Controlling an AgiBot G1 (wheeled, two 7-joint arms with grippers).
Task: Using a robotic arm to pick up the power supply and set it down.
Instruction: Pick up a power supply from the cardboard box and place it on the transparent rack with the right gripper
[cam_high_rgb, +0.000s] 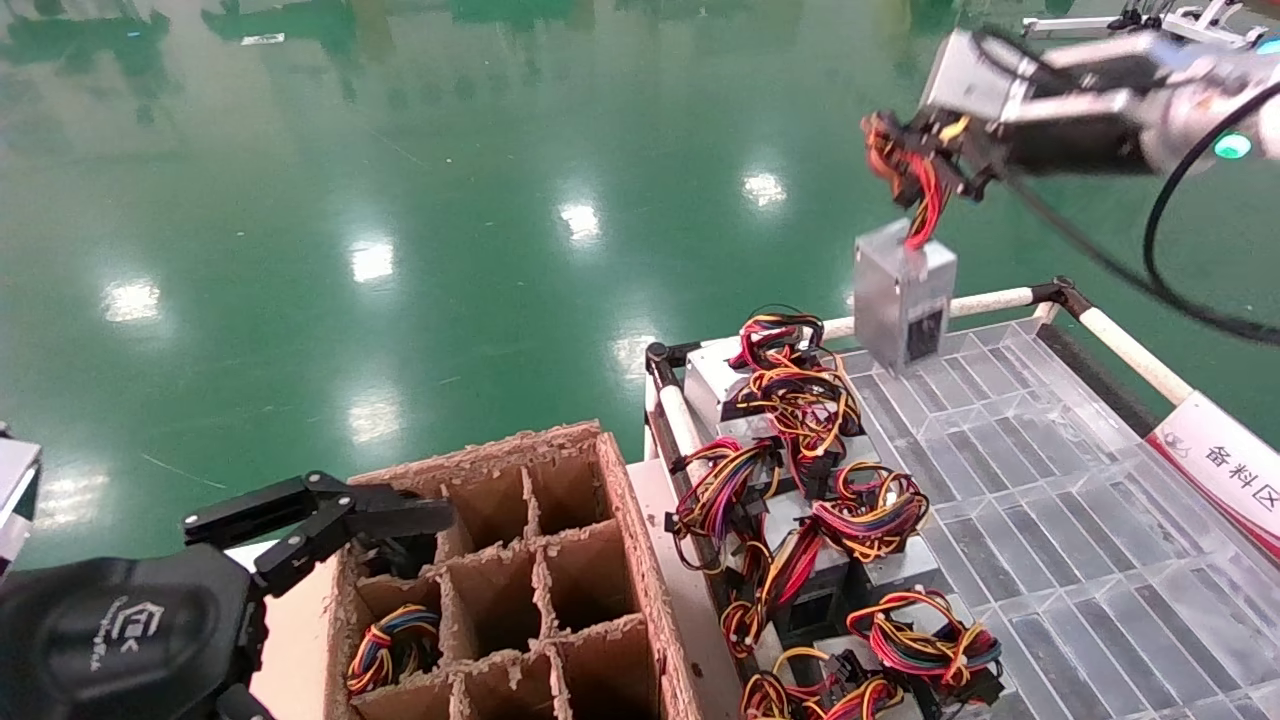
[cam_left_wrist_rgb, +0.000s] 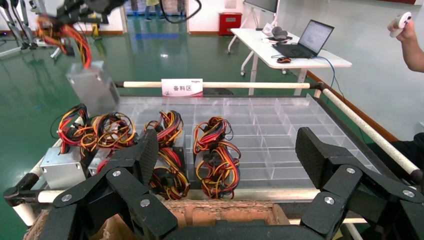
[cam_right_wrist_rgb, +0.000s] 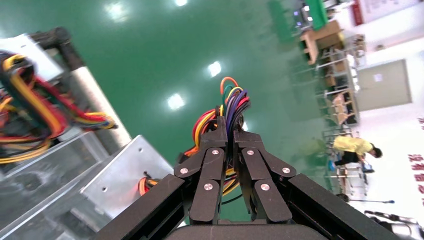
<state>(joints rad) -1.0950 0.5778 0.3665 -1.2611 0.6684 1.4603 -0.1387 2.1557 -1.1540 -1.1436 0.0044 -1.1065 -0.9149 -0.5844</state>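
The right pincer (cam_high_rgb: 935, 160) is seen raised at the upper right of the head view, clamped on the wire bundle (cam_high_rgb: 915, 185) of the power supply (cam_high_rgb: 905, 297). In the right wrist view the two fingers (cam_right_wrist_rgb: 216, 150) are pressed together around the coloured wires (cam_right_wrist_rgb: 231, 107). The supply is suspended by its wires alone — the silver box hangs tilted in the air, above the far left corner of the clear tray (cam_high_rgb: 1050, 480), touching nothing below.

On the tray's left portion, several more supplies (cam_high_rgb: 800, 500) are laid in a cluster, their wire bundles tangled on top; the remaining compartments to the right are shown bare. The tray is carried on a rack framed by white rails (cam_high_rgb: 1130, 350), with a labelled sign (cam_high_rgb: 1225, 465) on its right edge.

The left pincer (cam_high_rgb: 330, 525) is held low at the lower left, with jaws spread wide and nothing between them, over the far left corner of a divided cardboard box (cam_high_rgb: 560, 560). One coil of wires (cam_high_rgb: 395, 645) is visible in a near compartment of that box.
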